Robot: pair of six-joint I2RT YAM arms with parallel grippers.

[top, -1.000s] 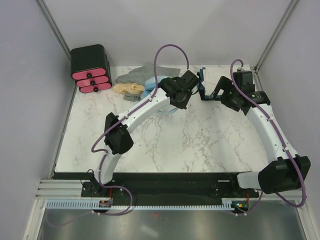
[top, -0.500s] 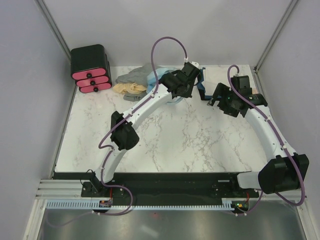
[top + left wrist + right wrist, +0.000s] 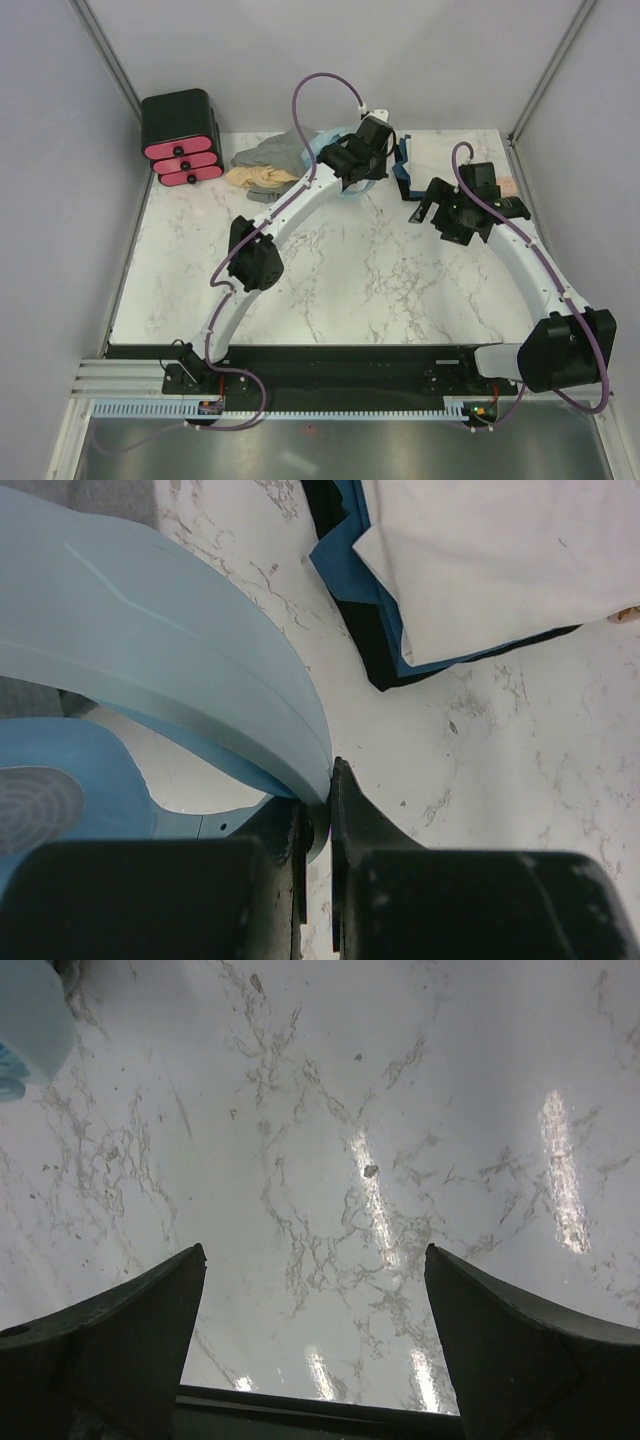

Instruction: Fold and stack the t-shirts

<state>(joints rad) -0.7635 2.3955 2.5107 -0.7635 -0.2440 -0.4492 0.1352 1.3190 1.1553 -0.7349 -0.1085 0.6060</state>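
A folded stack of t-shirts [image 3: 480, 560] lies at the back of the table, a whitish one on top of a blue and a dark one; from above, the stack's whitish top and blue edge [image 3: 402, 165] show past the arm. A crumpled grey t-shirt [image 3: 265, 152] and a tan-yellow one [image 3: 257, 177] lie at the back left. My left gripper [image 3: 330, 775] [image 3: 370, 140] is shut on the edge of the light-blue t-shirt, left of the stack. My right gripper [image 3: 312, 1250] [image 3: 425, 205] hangs open over bare marble, holding nothing.
A black box with pink drawers [image 3: 180, 138] stands at the back left corner. The light-blue t-shirt lies between the crumpled shirts and the stack. Walls close in the table [image 3: 380, 290] at the back and on both sides.
The left arm has swung toward the back wall with the light-blue t-shirt still in its jaws. The right arm has come a little nearer and lower, jaws unchanged.
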